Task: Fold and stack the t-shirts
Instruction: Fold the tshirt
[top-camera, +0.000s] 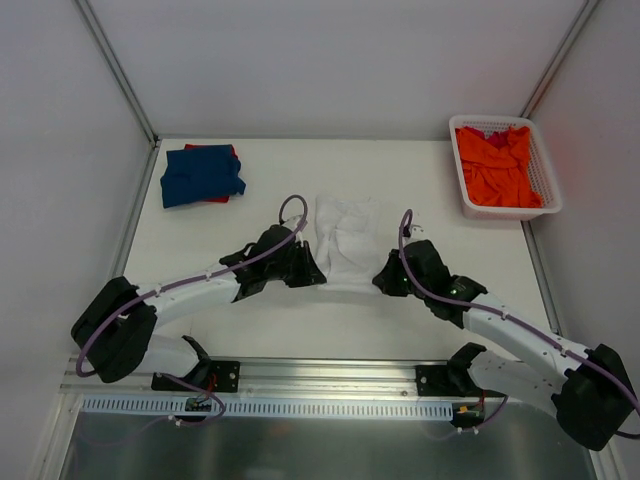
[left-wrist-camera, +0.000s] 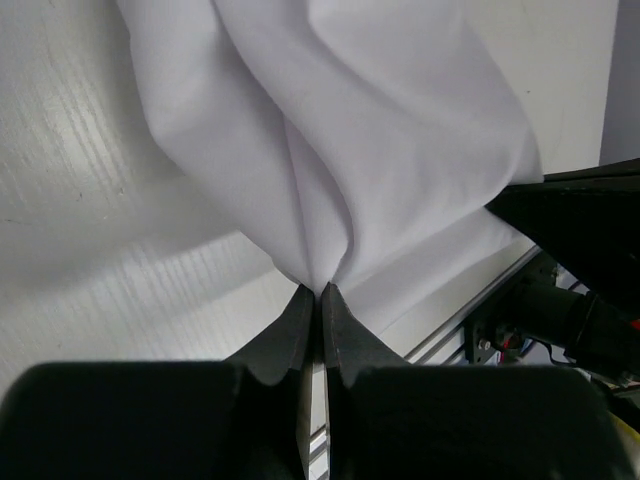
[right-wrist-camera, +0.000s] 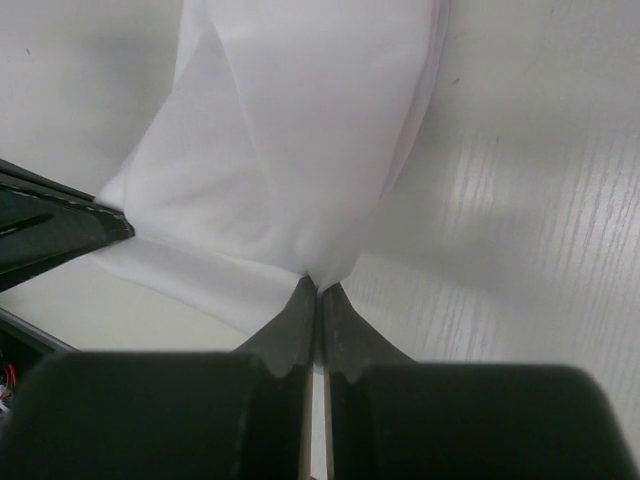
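Note:
A white t-shirt (top-camera: 345, 240) lies bunched in the middle of the table, between both arms. My left gripper (top-camera: 316, 274) is shut on its near left edge; in the left wrist view the white t-shirt (left-wrist-camera: 340, 130) rises from the pinched tips of that gripper (left-wrist-camera: 321, 290). Pinching the near right edge is my right gripper (top-camera: 384, 283), also shut, with the white t-shirt (right-wrist-camera: 300, 140) fanning out from it (right-wrist-camera: 319, 285). A folded dark blue t-shirt (top-camera: 200, 174) rests on a red t-shirt (top-camera: 228, 152) at the back left. An orange t-shirt (top-camera: 497, 166) lies crumpled in the basket.
The white lattice basket (top-camera: 546, 165) stands at the back right corner. Grey walls enclose the table on three sides. An aluminium rail (top-camera: 330, 375) with both arm bases runs along the near edge.

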